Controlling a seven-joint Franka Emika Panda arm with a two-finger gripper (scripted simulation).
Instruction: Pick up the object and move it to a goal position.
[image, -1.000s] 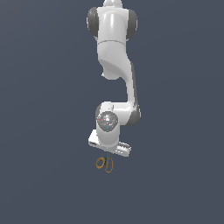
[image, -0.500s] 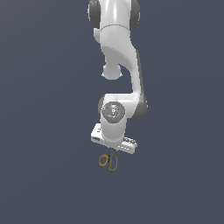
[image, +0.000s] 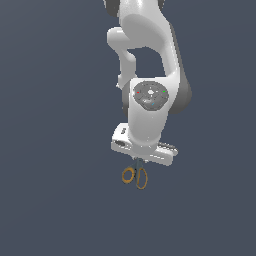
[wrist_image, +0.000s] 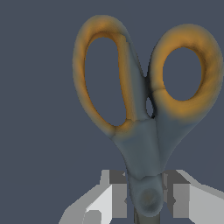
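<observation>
The object is a small pair of scissors (image: 135, 176) with two orange loop handles and dark grey-blue blades. In the exterior view the handles stick out just below the white gripper (image: 139, 162), and the blades are hidden under the hand. In the wrist view the scissors (wrist_image: 144, 144) fill most of the picture. There the gripper (wrist_image: 148, 199) is shut on them, one grey finger pad (wrist_image: 117, 194) on each side of the pivot screw.
The white arm (image: 150, 75) reaches down from the exterior view's top to the hand. All around is a plain dark blue-grey ground with no other objects or edges in sight.
The arm and gripper now look larger in the exterior view and have shifted slightly to its right. The scissors moved along with the gripper, keeping their place between the fingers.
</observation>
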